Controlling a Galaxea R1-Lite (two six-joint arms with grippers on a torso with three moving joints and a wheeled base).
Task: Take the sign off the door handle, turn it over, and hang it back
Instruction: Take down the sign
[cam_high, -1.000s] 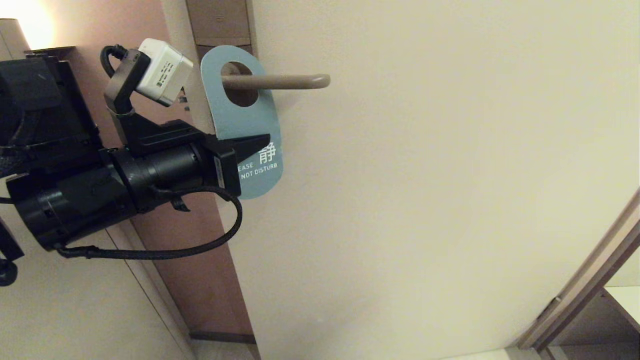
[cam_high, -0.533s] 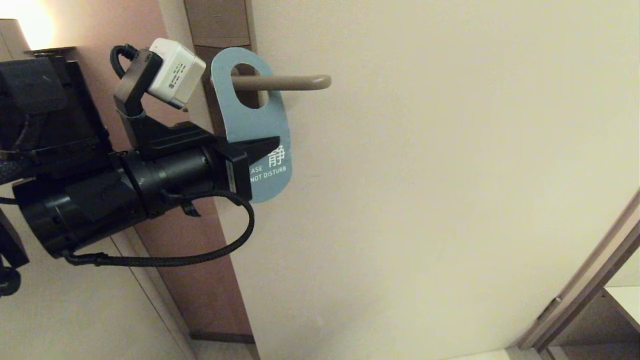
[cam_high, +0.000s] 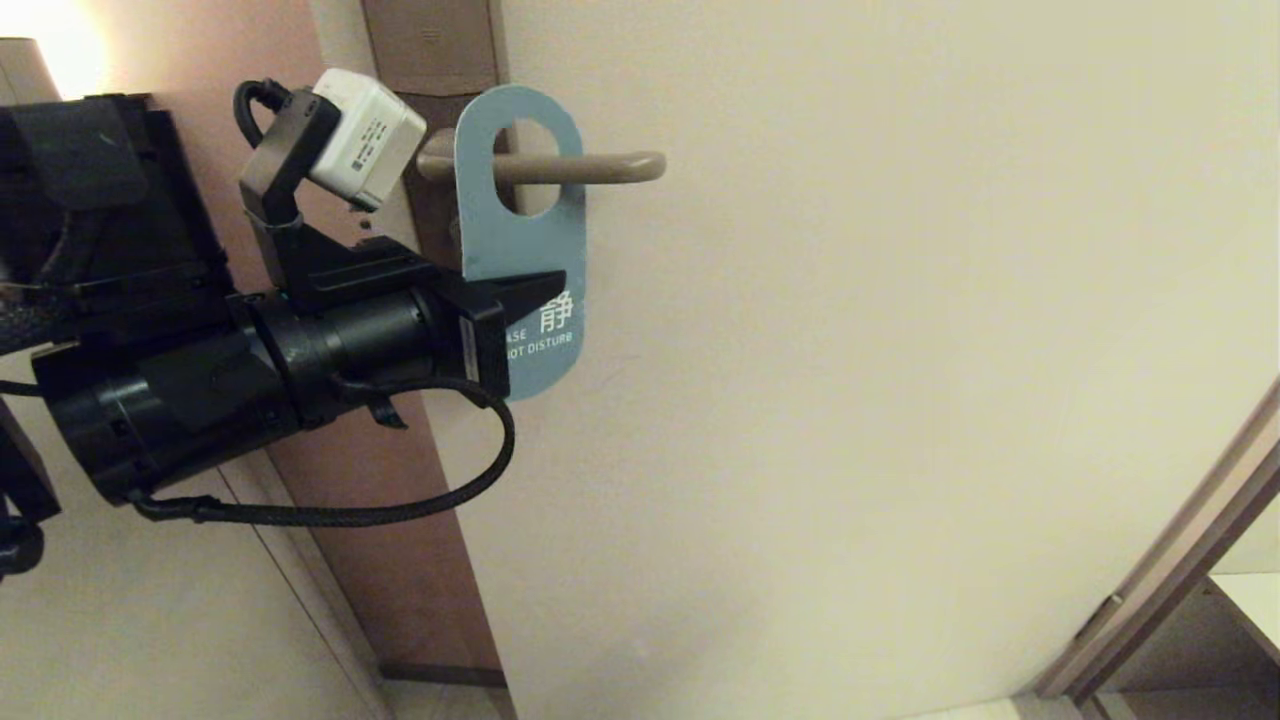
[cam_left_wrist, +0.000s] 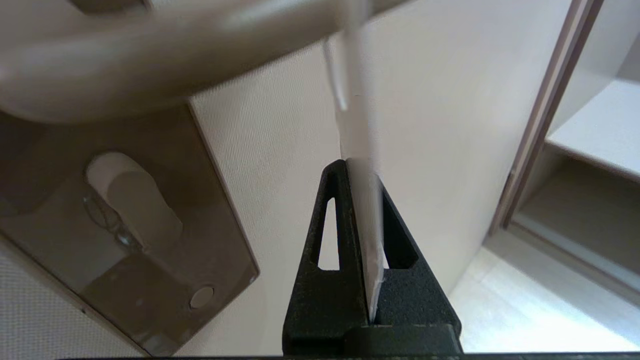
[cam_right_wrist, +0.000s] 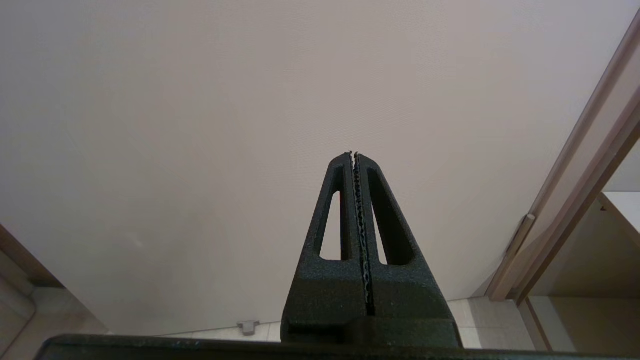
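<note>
Head view, left to right. The left arm fills the left side of the frame, and its left pincer (cam_high: 535, 285) reaches rightward just left of centre. It is clamped on the lower part of the sign (cam_high: 522, 240), which shows its blue face. The black fingers (cam_high: 520, 290) cross the card just above the printing, and the pincer body covers the start of both printed lines, so that only "ASE" and "OT DISTURB" can be read beside a white character. The sign hangs in the upper middle of the frame, its oval hole threaded over the door handle (cam_high: 590, 166), whose rounded tip points to the right beyond the card. The lever's root and the brown lock plate (cam_high: 430, 50) lie partly behind the white wrist camera (cam_high: 365, 135).

Left wrist view: the sign (cam_left_wrist: 362, 200) is seen edge-on at centre, a thin pale strip pinched between the two black fingers (cam_left_wrist: 327, 260), rising to the blurred handle (cam_left_wrist: 150, 55) along the top. The lock plate (cam_left_wrist: 130, 240) with its thumb-turn knob occupies the lower left.

Right wrist view: the right pincer (cam_right_wrist: 354, 155) stands at centre with its fingers pressed together on nothing, before the plain door (cam_right_wrist: 200, 125). This arm does not appear in the head view.
</note>
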